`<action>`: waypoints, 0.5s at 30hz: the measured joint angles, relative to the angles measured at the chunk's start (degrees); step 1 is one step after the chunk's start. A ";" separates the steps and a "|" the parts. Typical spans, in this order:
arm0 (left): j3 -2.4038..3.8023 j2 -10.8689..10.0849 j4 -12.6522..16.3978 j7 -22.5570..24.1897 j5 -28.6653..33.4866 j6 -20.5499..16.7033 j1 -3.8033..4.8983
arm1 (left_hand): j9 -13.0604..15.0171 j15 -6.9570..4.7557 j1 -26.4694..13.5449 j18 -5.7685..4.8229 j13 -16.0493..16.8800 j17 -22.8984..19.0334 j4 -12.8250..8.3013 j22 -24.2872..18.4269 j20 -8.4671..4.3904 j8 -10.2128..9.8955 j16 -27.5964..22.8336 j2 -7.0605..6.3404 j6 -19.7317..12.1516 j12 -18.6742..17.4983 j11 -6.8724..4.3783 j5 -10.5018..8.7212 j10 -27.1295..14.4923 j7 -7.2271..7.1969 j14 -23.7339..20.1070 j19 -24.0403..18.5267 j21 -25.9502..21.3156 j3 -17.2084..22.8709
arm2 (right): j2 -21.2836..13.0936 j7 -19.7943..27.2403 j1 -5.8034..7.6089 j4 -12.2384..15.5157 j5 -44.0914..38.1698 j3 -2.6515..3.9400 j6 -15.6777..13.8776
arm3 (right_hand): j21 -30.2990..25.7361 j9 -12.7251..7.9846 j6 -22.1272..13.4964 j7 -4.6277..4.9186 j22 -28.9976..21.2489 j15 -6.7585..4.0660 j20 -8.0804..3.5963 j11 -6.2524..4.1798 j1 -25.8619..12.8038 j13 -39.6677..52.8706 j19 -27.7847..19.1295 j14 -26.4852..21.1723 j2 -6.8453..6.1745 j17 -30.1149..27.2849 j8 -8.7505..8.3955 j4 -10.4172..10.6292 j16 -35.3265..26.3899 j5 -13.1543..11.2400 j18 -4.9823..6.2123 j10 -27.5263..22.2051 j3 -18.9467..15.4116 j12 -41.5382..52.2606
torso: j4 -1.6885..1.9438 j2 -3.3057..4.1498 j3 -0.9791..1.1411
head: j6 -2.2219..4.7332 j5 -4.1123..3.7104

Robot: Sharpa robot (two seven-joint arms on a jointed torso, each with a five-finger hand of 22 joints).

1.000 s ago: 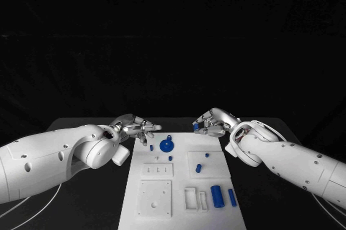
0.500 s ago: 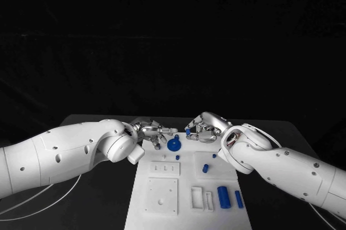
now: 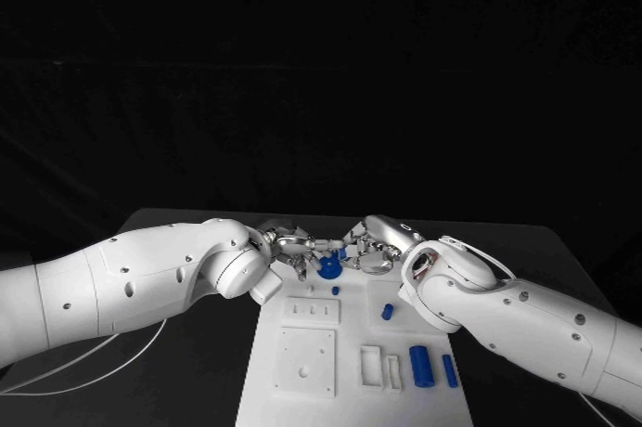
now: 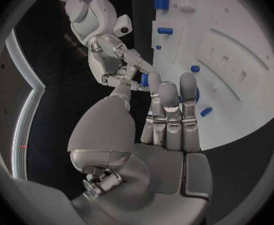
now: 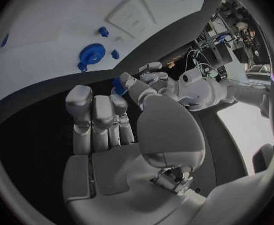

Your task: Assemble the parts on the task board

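Board: white plate (image 3: 311, 360) lying lengthwise down the middle of the black table (image 3: 187, 353), with raised square blocks and slotted recesses on its near half.
Disc: round blue part (image 3: 329, 268) with a knob, sitting at the far end of the board, right between the two hands; in the right wrist view it reads as a ring-shaped wheel (image 5: 92, 54) with a small lug.
Pegs: a short blue peg (image 3: 387, 310) lies on the right mid section; two longer blue cylinders (image 3: 421, 366) lie side by side at the near right corner; a tiny blue stud (image 3: 335, 291) stands just below the disc.
Left hand: left hand (image 3: 292, 245) hovers at the far end, just left of the disc, fingers bent and slightly spread, thumb apart, nothing in its grasp.
Right hand: right hand (image 3: 369, 244) faces it across the disc, fingers curled around a small blue part (image 4: 144, 79), pinched at the fingertips.
Gap: the two hands nearly meet above the far edge.
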 measured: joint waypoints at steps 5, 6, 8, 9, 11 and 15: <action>0.01 0.34 0.00 -0.90 -0.40 0.12 0.00 | 0.00 0.00 0.62 0.00 -0.12 0.05 -0.61 0.62 0.00 0.00 0.00 0.62 0.91 -0.24 0.00 0.00 0.00 -0.28 0.00 0.00 -0.29 -0.23 | 0.44 -0.54 0.02 0.35 -0.96 -0.07 -0.01 | 0.00 0.00 0.00 0.00 0.00 0.00 0.00 0.00 0.23 0.00 0.00 0.00 -0.23 0.06 0.00 0.15 0.00 0.00 0.00 0.00 0.15 0.00 | 0.03 0.07 0.04 | -0.12 -0.10; 0.01 0.39 0.00 -1.06 -0.49 0.16 0.00 | 0.00 0.00 0.78 0.00 -0.18 0.05 -0.82 0.71 0.00 0.00 0.00 0.73 1.02 -0.47 0.00 0.00 0.00 -0.21 0.00 0.00 -0.42 -0.14 | 0.51 -0.61 0.02 0.39 -1.08 -0.07 -0.01 | 0.00 0.00 0.00 0.00 0.00 0.00 0.00 0.01 0.23 0.00 0.00 0.00 -0.23 0.06 0.00 0.15 0.00 0.00 0.00 0.00 0.15 0.00 | 0.03 0.08 0.07 | -0.15 -0.13; 0.01 0.44 -0.01 -1.37 -0.66 0.26 0.00 | 0.00 0.00 0.81 0.00 -0.31 0.02 -1.39 0.87 0.00 0.00 -0.05 1.03 1.19 -1.04 0.00 0.00 0.00 -0.32 0.00 0.00 -0.86 -0.26 | 0.62 -0.73 0.02 0.39 -1.28 -0.08 -0.01 | 0.23 0.00 0.00 0.00 -0.01 0.00 0.00 0.01 0.23 0.00 0.00 0.00 -0.23 0.06 -0.01 0.15 0.00 0.00 0.00 0.00 0.15 0.00 | 0.03 0.09 0.07 | -0.23 -0.17; 0.01 0.47 -0.02 -1.56 -0.77 0.35 0.00 | 0.00 0.00 0.66 0.01 -0.36 -0.03 -1.57 0.96 0.00 0.00 -0.28 1.18 1.40 -1.22 0.00 0.00 0.00 -0.25 0.00 0.00 -0.91 -0.39 | 0.69 -0.81 0.04 0.37 -1.40 -0.08 -0.01 | 0.23 0.00 0.00 0.00 -0.01 0.00 0.00 0.01 0.23 -0.01 0.00 0.00 -0.23 0.06 -0.01 0.15 0.00 0.00 0.00 0.00 0.15 0.00 | 0.04 0.10 0.08 | -0.26 -0.20; 0.01 0.50 -0.02 -1.79 -0.93 0.46 0.00 | 0.00 0.00 0.52 0.00 -0.60 -0.36 -2.48 1.30 0.00 0.00 -0.83 1.85 1.82 -1.97 0.00 0.00 0.00 -0.38 0.00 0.00 -1.75 -0.55 | 0.81 -0.89 0.07 0.26 -1.56 -0.09 -0.01 | 0.23 -0.01 -0.01 0.00 -0.01 0.00 0.00 0.01 0.23 -0.01 0.00 0.00 -0.23 0.06 -0.01 0.15 0.00 0.00 0.00 0.00 0.15 0.00 | 0.05 0.10 0.10 | -0.28 -0.23; 0.01 0.66 -0.05 -2.14 -1.25 0.63 0.00 | 0.00 0.31 0.64 0.00 -1.60 -0.94 -3.13 1.41 0.24 0.00 -1.56 2.40 1.84 -4.16 0.00 0.00 0.00 -0.40 -0.32 -0.24 -2.57 -0.85 | 1.05 -1.02 0.13 0.06 -1.76 -0.09 -0.01 | 0.23 -0.01 -0.01 0.00 -0.01 0.00 -0.20 0.01 -0.06 0.10 0.21 0.00 -0.52 0.11 -0.02 0.15 0.00 0.00 0.00 0.01 0.15 0.00 | 0.05 0.10 0.10 | -0.28 -0.28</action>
